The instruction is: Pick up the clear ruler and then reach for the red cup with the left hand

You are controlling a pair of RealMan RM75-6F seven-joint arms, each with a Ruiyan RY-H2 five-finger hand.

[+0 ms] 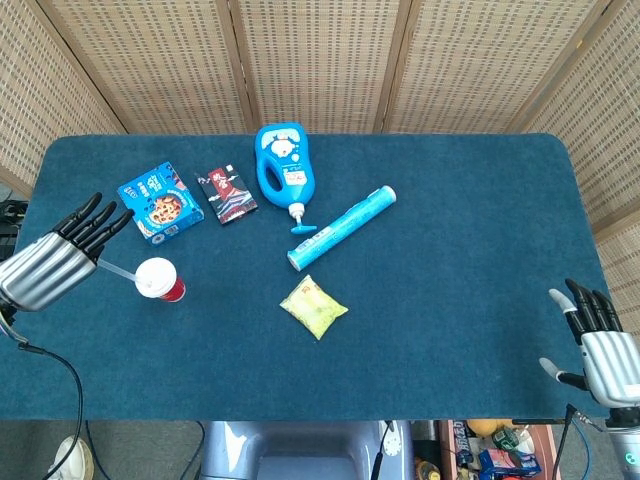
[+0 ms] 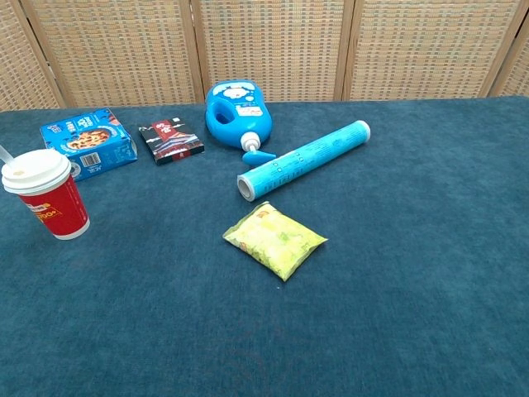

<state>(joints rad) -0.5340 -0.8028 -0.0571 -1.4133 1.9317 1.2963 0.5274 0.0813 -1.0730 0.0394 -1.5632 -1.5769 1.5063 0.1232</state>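
Wicker screens back my blue table (image 1: 450, 300). From the head view, my left hand (image 1: 55, 262) holds the clear ruler (image 1: 117, 270), fingers extended; its tip nearly touches the red cup (image 1: 160, 281) at three o'clock. My right hand (image 1: 600, 345) rests open. Chest view: the cup looks light and tippy, so I'd grasp mid-wall.

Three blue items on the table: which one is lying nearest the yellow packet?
The blue tube. Its open end lies just above the yellow packet in the head view; the blue bottle sits further back and the blue box is far off to the left.
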